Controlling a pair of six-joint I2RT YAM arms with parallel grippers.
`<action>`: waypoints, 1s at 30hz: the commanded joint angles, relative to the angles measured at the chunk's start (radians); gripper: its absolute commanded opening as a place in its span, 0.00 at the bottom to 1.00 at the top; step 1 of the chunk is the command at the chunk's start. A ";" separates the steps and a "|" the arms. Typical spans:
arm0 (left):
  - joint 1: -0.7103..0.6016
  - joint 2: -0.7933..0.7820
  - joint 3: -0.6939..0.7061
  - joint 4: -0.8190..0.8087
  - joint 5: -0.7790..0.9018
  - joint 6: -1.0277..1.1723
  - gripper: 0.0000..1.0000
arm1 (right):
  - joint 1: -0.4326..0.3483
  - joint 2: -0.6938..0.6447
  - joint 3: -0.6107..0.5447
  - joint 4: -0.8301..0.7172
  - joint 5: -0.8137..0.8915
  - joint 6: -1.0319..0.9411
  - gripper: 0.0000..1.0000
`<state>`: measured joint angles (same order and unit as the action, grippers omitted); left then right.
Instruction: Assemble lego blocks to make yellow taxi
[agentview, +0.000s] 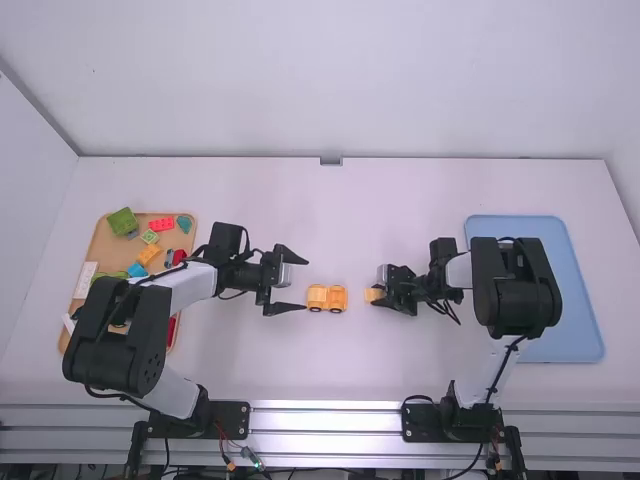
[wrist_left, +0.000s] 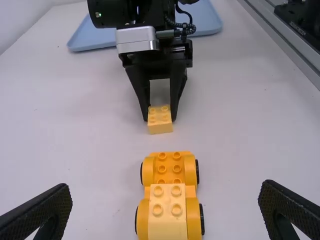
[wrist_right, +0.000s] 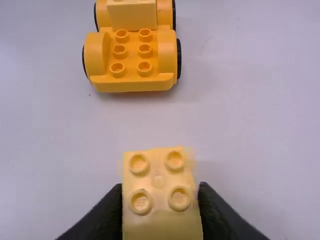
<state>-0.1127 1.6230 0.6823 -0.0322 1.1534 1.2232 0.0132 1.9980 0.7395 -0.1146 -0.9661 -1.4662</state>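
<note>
Car base (wrist_left: 162, 174) sits on the white table (agentview: 330, 365), with a pale yellow block (wrist_left: 167, 215) on its end nearest your left gripper (agentview: 304, 284), whose fingers are wide apart. Your right gripper (agentview: 380, 295) pinches another yellow block (wrist_right: 159, 181) near the other end. Trays sit at both sides: blue tray (agentview: 585, 320), tan tray (agentview: 108, 250). A white wall (agentview: 330, 80) stands behind.

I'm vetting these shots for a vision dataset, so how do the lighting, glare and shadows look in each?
High view: bright glare along the metal rail at the near edge of the table; left wrist view: diffuse light, only soft, faint shading around the wheeled base; right wrist view: no hard-edged shadow beside the held yellow block.
</note>
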 joint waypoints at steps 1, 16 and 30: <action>-0.005 -0.003 -0.010 -0.002 0.035 -0.003 0.99 | 0.001 0.023 0.013 -0.005 -0.005 0.004 0.28; -0.005 0.240 -0.098 0.410 0.103 -0.161 0.99 | 0.011 -0.186 0.036 -0.238 -0.084 0.004 0.21; -0.079 0.460 0.020 0.479 0.071 -0.201 0.99 | 0.187 -0.261 0.032 -0.098 0.018 0.279 0.16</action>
<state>-0.1665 2.0663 0.6838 0.4484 1.2404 1.0523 0.1814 1.7515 0.7601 -0.2127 -0.9783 -1.2438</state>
